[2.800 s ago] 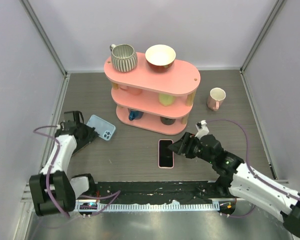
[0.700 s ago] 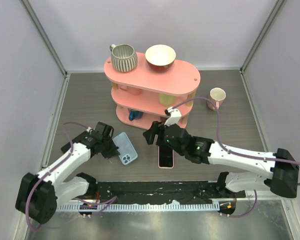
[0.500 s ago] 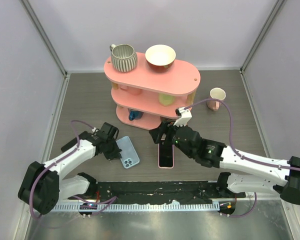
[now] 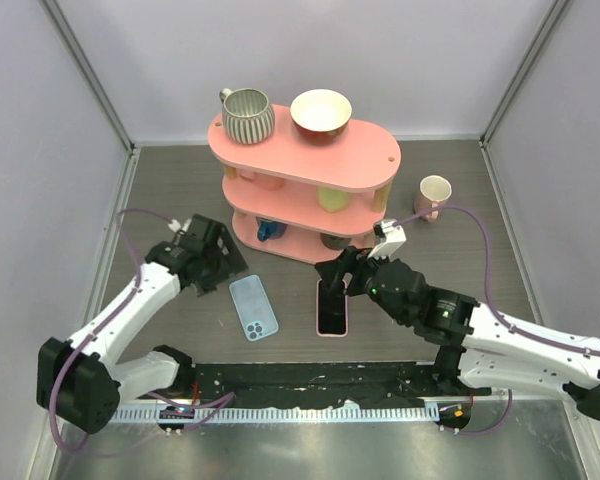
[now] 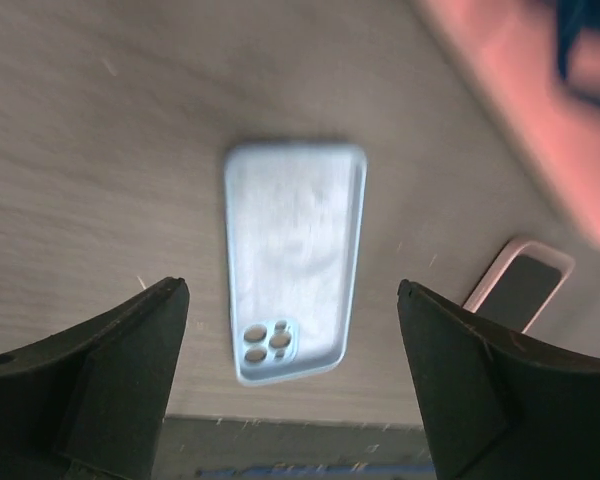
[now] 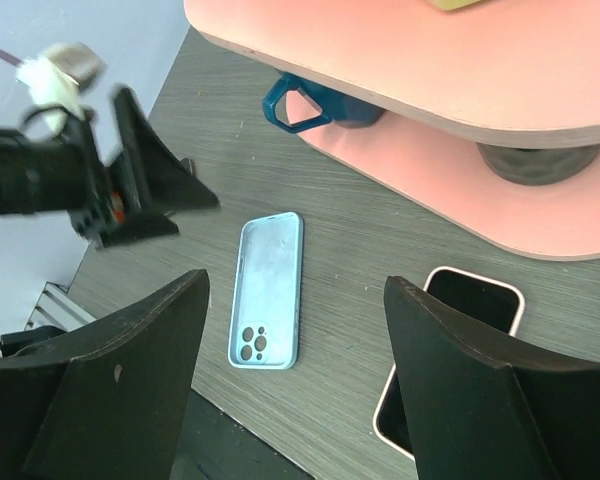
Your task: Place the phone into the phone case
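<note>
Looking down from above and seeing the light blue phone case (image 4: 254, 307) lying flat on the dark surface (image 4: 170, 190), at about seven o'clock from the pink shelf (image 4: 310, 160). Pointing its camera holes toward six o'clock.

Lying just beside it, at three o'clock, the phone (image 4: 331, 307), dark screen up, with a pink edge around it. Resting near the case but apart from it, not yet inside it.

Hovering at about ten o'clock from the case, the left hand (image 4: 225, 265). Standing wide apart in the left wrist view, both black fingers (image 5: 130, 370), with the case (image 5: 295, 255) far below between them and the phone (image 5: 525, 290) off at three o'clock. Released, gripping nothing.

Hanging at about twelve o'clock over the phone, close to the bottom of the shelf, the right hand (image 4: 340, 275). Spreading its fingers (image 6: 120, 400) wide too, holding nothing, with the case (image 6: 270, 288) and the phone (image 6: 470, 300) both lying on the surface below.

Sitting on top of the shelf, a gray mug (image 4: 247, 115) and a bowl (image 4: 320, 112). Tucked on the lowest level, a blue mug (image 6: 315, 100). Standing on the surface at three o'clock from the shelf, a pink cup (image 4: 433, 195).
</note>
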`<state>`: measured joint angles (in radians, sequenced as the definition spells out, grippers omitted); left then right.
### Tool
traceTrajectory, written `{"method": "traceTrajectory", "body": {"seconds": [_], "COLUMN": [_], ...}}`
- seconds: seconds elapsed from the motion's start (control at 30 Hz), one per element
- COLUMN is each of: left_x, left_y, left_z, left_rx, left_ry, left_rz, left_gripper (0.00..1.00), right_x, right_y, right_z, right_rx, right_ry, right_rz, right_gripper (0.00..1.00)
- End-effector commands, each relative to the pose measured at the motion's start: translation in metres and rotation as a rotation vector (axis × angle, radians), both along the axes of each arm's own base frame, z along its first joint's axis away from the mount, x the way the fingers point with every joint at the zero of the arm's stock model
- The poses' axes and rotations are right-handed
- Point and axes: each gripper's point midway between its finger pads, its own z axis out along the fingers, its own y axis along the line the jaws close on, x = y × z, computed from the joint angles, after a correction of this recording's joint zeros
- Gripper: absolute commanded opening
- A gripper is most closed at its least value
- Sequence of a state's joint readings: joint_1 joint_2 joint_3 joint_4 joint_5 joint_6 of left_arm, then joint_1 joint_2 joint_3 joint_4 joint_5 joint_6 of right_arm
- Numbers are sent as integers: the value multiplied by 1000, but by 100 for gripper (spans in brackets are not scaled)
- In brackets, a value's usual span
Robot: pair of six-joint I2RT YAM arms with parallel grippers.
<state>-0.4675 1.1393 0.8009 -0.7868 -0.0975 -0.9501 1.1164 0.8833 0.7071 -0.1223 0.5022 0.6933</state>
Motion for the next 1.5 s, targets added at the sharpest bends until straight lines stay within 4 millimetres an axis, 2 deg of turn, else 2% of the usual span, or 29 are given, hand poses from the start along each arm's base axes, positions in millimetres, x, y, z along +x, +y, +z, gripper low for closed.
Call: {"method": "traceTrajectory", "body": {"seconds": [0.0, 0.03, 0.07, 0.1, 0.13, 0.17, 0.2, 0.27, 0.3, 0.4, 0.5, 0.57, 0.63, 0.67, 0.73, 0.83, 0.9, 0.93, 0.97, 1.0, 1.03, 1.1, 1.13, 1.17, 1.2, 1.23, 1.3, 1.4, 1.47], "left_x": [26, 33, 35, 39, 37, 41, 59, 71, 79, 86, 97, 98, 97, 96, 103, 89, 78, 76, 76, 66, 60, 40, 37, 34, 27, 25, 20, 14, 4], "left_y": [57, 84, 96, 120, 142, 154, 166, 175, 184, 207, 210, 218, 236, 233, 211, 209, 204, 197, 179, 171, 168, 164, 164, 166, 177, 185, 199, 194, 187], "left_z": [35, 36, 35, 36, 35, 41, 51, 57, 63, 68, 66, 56, 62, 63, 66, 67, 55, 47, 37, 22, 16, -4, -4, -6, -10, -4, 2, -5, -25], "left_rx": [25, 3, -8, 44, 110, 170, 229, 346, 409, 571, 637, 683, 751, 702, 533, 461, 399, 320, 216, 177, 156, 110, 99, 94, 153, 188, 266, 251, 245], "left_ry": [-80, -82, -77, -95, -88, -113, -204, -252, -285, -270, -245, -193, -183, -192, -247, -239, -231, -229, -221, -190, -173, -116, -128, -130, -137, -165, -181, -97, 5], "left_rz": [215, 336, 388, 467, 533, 527, 497, 308, 291, 189, 33, 16, 134, 145, 155, 322, 422, 511, 501, 505, 531, 652, 677, 719, 756, 782, 819, 838, 836], "left_gripper": [78, 71, 58, 56, 58, 76, 85, 92, 93, 96, 97, 97, 97, 97, 91, 84, 79, 71, 65, 60, 41, 23, 11, 7, 3, 0, 0, 0, 0], "right_x": [-1, -2, -4, -5, -6, -8, -9, -9, -9, -12, -15, -15, -17, -18, -17, -15, -15, -14, -14, -14, -14, -14, -15, -15, -16, -16, -18, -18, -17], "right_y": [-26, -31, -36, -40, -43, -47, -49, -54, -56, -58, -61, -62, -65, -65, -69, -71, -69, -68, -65, -64, -64, -63, -63, -63, -65, -66, -68, -74, -76], "right_z": [18, 21, 25, 29, 31, 36, 36, 39, 40, 39, 38, 42, 46, 47, 49, 49, 49, 50, 48, 49, 52, 53, 55, 56, 58, 58, 60, 60, 59], "right_rx": [49, 60, 78, 86, 90, 106, 103, 105, 102, 67, 28, 13, 1, -1, -3, -2, 5, 8, 3, 5, 8, 9, 13, 18, 29, 31, 42, 47, 49], "right_ry": [-54, -61, -71, -81, -85, -95, -100, -108, -112, -109, -104, -112, -121, -122, -129, -130, -129, -129, -126, -128, -130, -131, -133, -132, -134, -135, -138, -141, -141], "right_rz": [-55, -66, -69, -73, -74, -74, -72, -80, -83, -68, -52, -43, -37, -32, -43, -63, -61, -58, -54, -53, -50, -46, -43, -44, -45, -46, -46, -59, -73], "right_gripper": [77, 77, 77, 77, 77, 77, 77, 78, 78, 78, 79, 80, 80, 80, 80, 81, 81, 82, 82, 82, 82, 82, 82, 82, 82, 82, 82, 82, 82]}}
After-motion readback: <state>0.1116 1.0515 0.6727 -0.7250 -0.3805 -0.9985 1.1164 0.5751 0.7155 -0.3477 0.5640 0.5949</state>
